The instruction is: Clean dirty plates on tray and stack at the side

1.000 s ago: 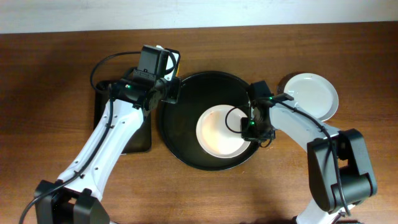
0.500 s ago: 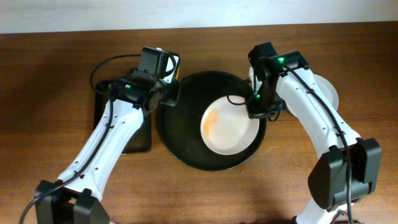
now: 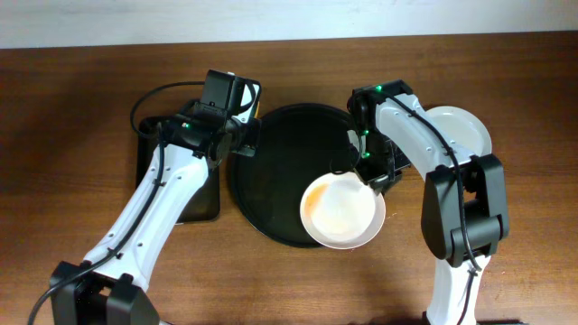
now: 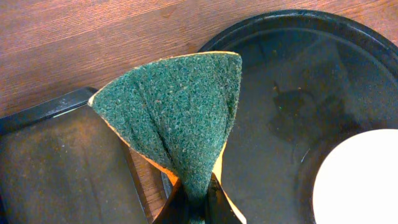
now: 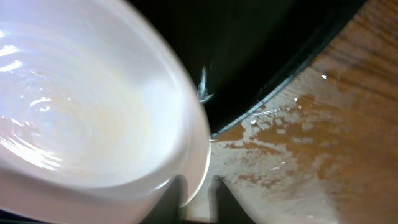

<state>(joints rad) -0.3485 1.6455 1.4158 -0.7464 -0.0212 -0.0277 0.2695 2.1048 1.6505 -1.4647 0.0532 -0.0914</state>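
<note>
The round black tray (image 3: pixel 271 181) lies mid-table. My right gripper (image 3: pixel 372 176) is partly open at the rim of a white plate (image 3: pixel 343 212) with an orange smear, over the tray's front right rim. In the right wrist view the plate (image 5: pixel 81 118) fills the left, its rim between my fingers (image 5: pixel 199 193), and the tray (image 5: pixel 261 43) is behind it. A clean white plate (image 3: pixel 456 135) lies on the table at the right. My left gripper (image 3: pixel 237 113) is shut on a green sponge (image 4: pixel 180 112) over the tray's far left rim (image 4: pixel 298 81). Its fingers (image 4: pixel 198 205) pinch the sponge's base.
A smaller rectangular black tray (image 3: pixel 194 203) lies left of the round one and shows in the left wrist view (image 4: pixel 56 168). The wooden table looks wet beside the tray's rim (image 5: pixel 323 143).
My right gripper has carried the smeared plate from the tray's middle to its front right rim, and the right arm has swung. The left arm and sponge have not moved.
</note>
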